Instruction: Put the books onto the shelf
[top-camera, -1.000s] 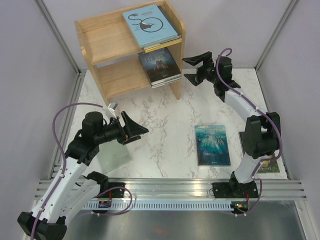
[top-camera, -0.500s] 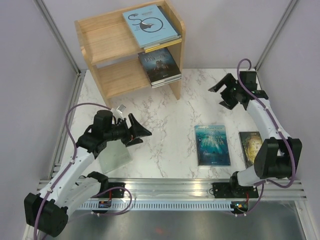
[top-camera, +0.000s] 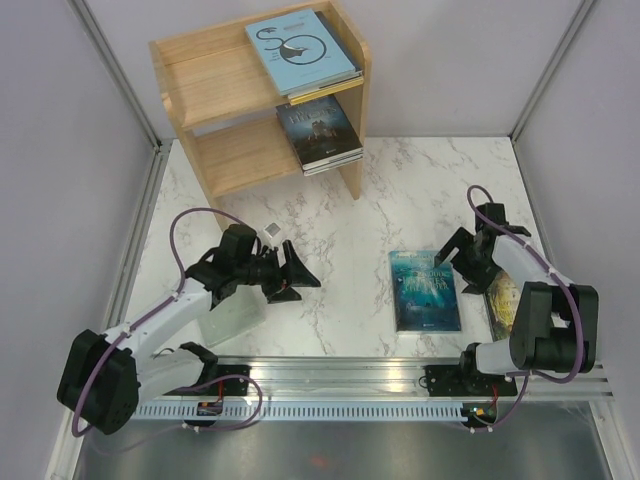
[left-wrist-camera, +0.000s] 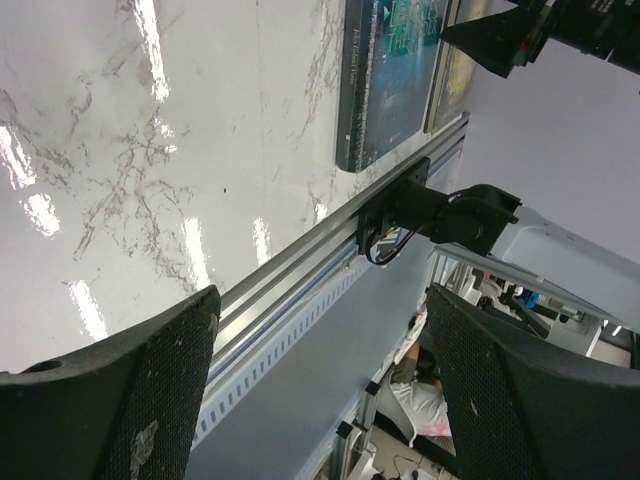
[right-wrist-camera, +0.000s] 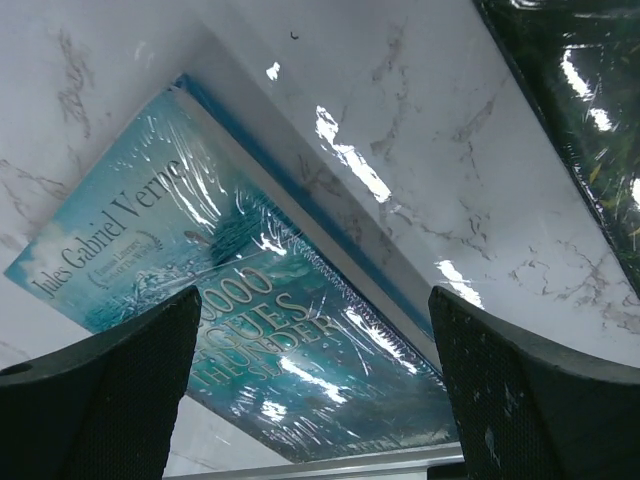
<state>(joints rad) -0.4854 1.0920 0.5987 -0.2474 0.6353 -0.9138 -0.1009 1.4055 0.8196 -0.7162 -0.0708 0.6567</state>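
From above, the left arm (top-camera: 160, 315) reaches over a pale, frosted slab (top-camera: 236, 318) on the tabletop (top-camera: 340, 230); the left jaws are spread wide and hold nothing. Behind stands the wooden shelf (top-camera: 200, 80), with a light blue book (top-camera: 300, 50) on its top board and a dark book (top-camera: 318, 130) below. A teal book (top-camera: 425, 290) lies flat near the front rail (top-camera: 340, 370). The right jaws, also spread and empty, hang between it and a dark green book (top-camera: 500, 310). Only the right wrist view shows the teal cover's shiny wrap and the name Jules Gabriel Verne; only the left wrist view shows a cluttered room past the rail. The tabletop is white marble, with grey walls around.
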